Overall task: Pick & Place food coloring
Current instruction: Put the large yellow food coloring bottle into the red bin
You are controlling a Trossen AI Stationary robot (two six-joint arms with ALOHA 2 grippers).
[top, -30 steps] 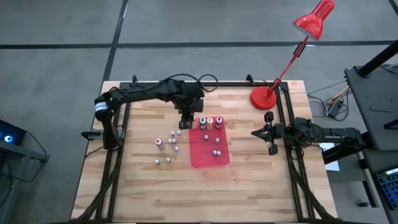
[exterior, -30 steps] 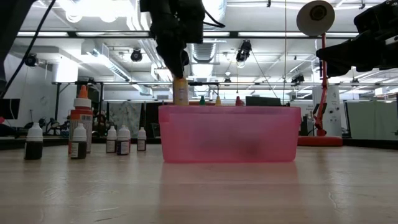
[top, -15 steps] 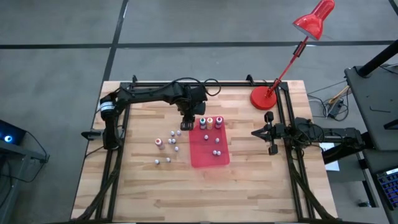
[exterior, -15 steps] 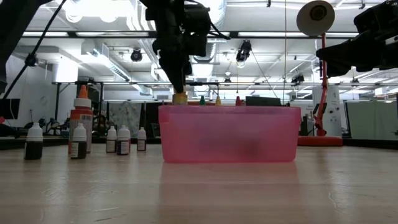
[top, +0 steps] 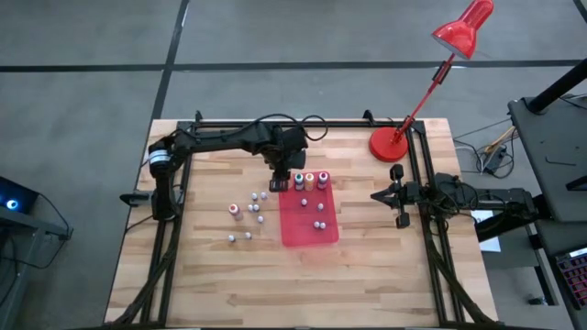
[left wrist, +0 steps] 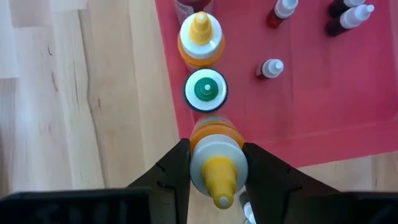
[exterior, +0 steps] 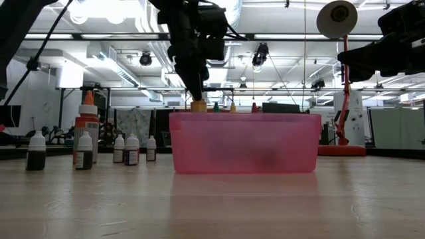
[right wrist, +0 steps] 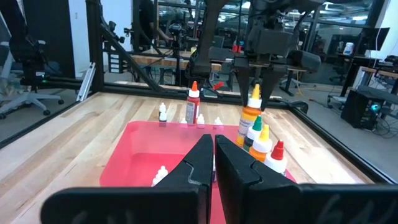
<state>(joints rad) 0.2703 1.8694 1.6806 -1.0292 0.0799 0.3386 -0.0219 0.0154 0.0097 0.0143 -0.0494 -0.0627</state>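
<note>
Wooden table (top: 367, 257) beneath a workshop hall. Left gripper (left wrist: 215, 171) at the 10 o'clock corner of the red tray (top: 307, 234), fingers (left wrist: 175, 174) half-closed around an orange bottle with yellow cap (left wrist: 216, 163), held upright at the tray's wall. To finish well: lower straight down, seat the base, only then release. Close at 12 o'clock in the row: green-capped bottle (left wrist: 206, 91), then another orange one (left wrist: 200, 38); risk of toppling them. Loose small bottles (top: 249, 213) at the tray's 9 o'clock. Red lamp (top: 390, 145) at 1 o'clock. Right gripper (top: 398, 195) fully closed, empty, idle at 3 o'clock.
</note>
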